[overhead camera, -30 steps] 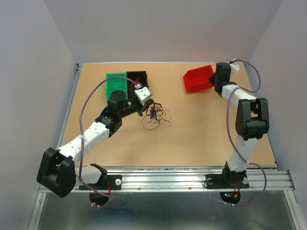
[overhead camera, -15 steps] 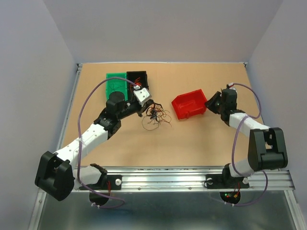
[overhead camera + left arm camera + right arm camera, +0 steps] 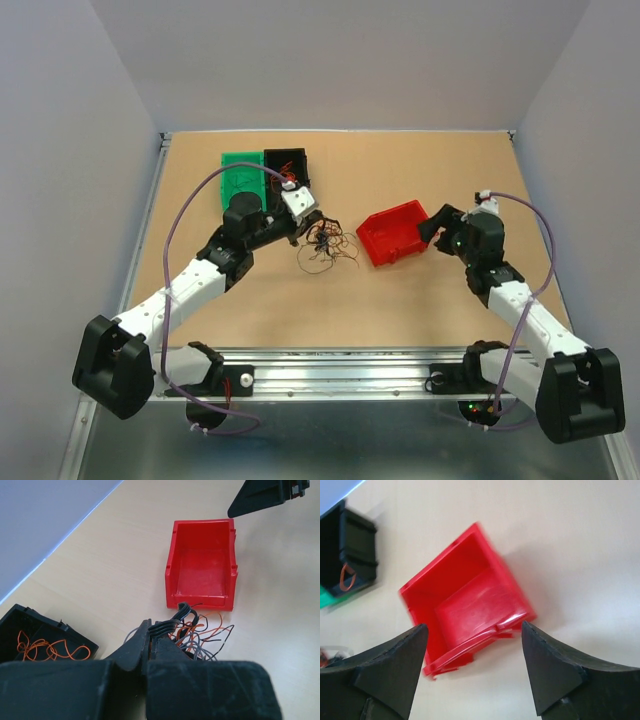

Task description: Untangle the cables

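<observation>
A tangle of thin black, grey and orange cables (image 3: 326,245) hangs over mid-table; it also shows in the left wrist view (image 3: 202,635). My left gripper (image 3: 308,222) is shut on a bundle of black cables (image 3: 172,623) at the tangle's left edge. A red bin (image 3: 393,232) stands empty just right of the tangle, also in the left wrist view (image 3: 202,565) and the right wrist view (image 3: 467,597). My right gripper (image 3: 432,225) is open, its jaws wide apart just behind the bin's right end, holding nothing.
A green bin (image 3: 242,178) and a black bin (image 3: 287,165) stand at the back left. The black bin holds loose orange wire (image 3: 47,647). The table's right side is bare wood (image 3: 500,180).
The red bin has slid from the back right to beside the tangle with the right gripper behind it. The right arm has swung toward the front. The left gripper has stayed on the cables.
</observation>
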### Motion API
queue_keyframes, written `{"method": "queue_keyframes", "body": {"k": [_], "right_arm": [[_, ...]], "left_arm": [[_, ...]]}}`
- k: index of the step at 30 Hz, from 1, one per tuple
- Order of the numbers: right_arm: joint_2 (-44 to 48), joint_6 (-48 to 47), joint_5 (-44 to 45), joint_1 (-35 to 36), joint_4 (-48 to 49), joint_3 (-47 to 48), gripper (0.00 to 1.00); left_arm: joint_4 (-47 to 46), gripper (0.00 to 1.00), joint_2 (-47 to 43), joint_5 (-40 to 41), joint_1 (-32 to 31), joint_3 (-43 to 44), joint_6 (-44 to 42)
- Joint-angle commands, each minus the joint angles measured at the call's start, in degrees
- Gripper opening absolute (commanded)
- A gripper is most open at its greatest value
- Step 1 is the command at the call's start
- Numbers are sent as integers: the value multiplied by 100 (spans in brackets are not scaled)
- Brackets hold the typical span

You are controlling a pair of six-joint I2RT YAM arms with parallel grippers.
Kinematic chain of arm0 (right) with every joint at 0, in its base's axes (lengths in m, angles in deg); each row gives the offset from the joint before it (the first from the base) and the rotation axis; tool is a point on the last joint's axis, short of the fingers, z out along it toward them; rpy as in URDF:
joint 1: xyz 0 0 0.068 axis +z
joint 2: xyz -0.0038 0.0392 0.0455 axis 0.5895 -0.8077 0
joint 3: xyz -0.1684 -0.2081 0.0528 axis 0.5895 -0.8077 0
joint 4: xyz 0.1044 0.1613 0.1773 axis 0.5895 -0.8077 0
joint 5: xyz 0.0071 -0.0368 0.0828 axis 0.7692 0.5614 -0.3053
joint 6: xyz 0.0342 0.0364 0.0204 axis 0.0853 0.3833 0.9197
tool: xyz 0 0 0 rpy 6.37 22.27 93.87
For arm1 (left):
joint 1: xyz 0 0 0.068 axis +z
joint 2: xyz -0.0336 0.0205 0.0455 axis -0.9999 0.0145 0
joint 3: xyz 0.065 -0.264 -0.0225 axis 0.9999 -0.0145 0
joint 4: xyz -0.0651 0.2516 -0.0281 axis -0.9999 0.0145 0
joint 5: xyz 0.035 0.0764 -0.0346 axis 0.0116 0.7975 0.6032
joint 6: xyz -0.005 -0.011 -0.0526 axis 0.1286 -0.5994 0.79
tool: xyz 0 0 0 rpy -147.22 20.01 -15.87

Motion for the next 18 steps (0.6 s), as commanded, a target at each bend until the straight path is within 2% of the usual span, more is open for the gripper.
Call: {"method": "queue_keyframes", "body": {"k": [1, 5, 6, 7, 12, 15, 18], "right_arm": [[272, -395, 160, 794, 266, -161, 79], [194, -650, -93, 1593, 1020, -126, 74], [142, -746, -119, 1804, 1466, -118, 73], [-33, -808, 2, 2276, 1679, -100, 73], [-901, -1343, 908, 3561, 2365, 330, 70], [-1369, -1669, 909, 3888, 2805, 620, 70], [-1800, -1696, 1302, 4170, 3219, 761, 66]], "left_arm": [[-77, 0, -115, -255, -53, 147, -131], [3, 0, -133, -273, -62, 182, -132], [20, 0, -133, -265, -70, 191, -140], [55, 0, -133, -265, -70, 209, -140], [91, 0, -124, -238, -70, 226, -149], [135, 0, -124, -265, -79, 244, -132], [179, 0, -159, -291, -88, 262, -140]]}}
